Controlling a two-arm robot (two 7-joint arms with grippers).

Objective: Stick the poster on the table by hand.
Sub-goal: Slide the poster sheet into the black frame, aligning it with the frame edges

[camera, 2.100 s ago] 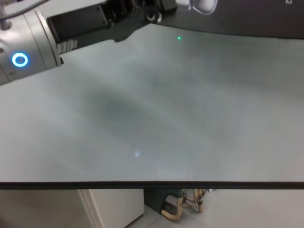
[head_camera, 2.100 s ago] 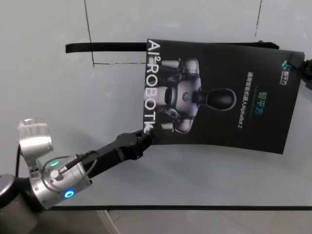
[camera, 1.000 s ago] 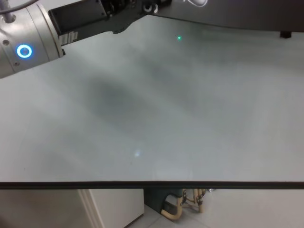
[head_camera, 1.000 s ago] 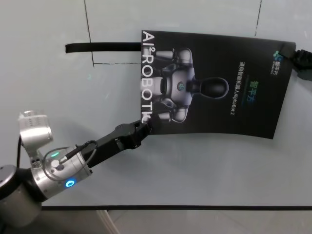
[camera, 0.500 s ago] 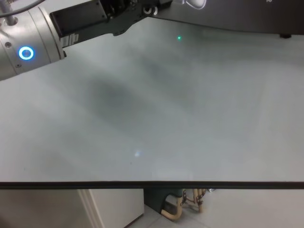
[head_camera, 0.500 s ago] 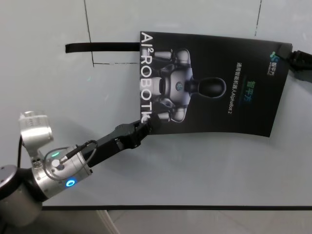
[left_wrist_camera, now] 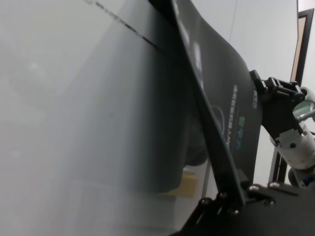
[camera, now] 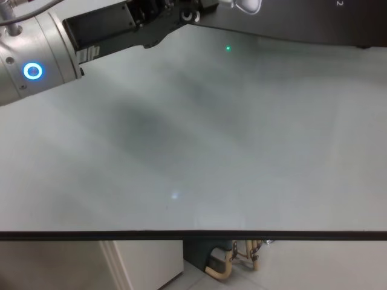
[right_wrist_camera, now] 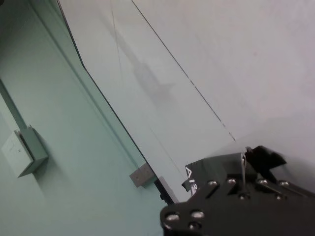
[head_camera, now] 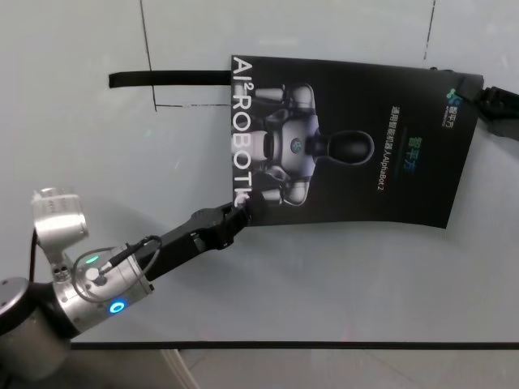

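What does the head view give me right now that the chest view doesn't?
Head view only: the whole poster with its robot print and white lettering, the left gripper clamped on its near left corner, the right gripper at its far right corner, and a black strip lying on the table to the poster's left.
Chest view only: some tan tubing under the table's front edge.
Both: the left arm's blue ring, the poster's near edge, and the table.

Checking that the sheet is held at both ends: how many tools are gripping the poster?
2. The left tool pinches the poster at its near-left corner; the right tool holds the far-right corner, partly cut off by the frame.
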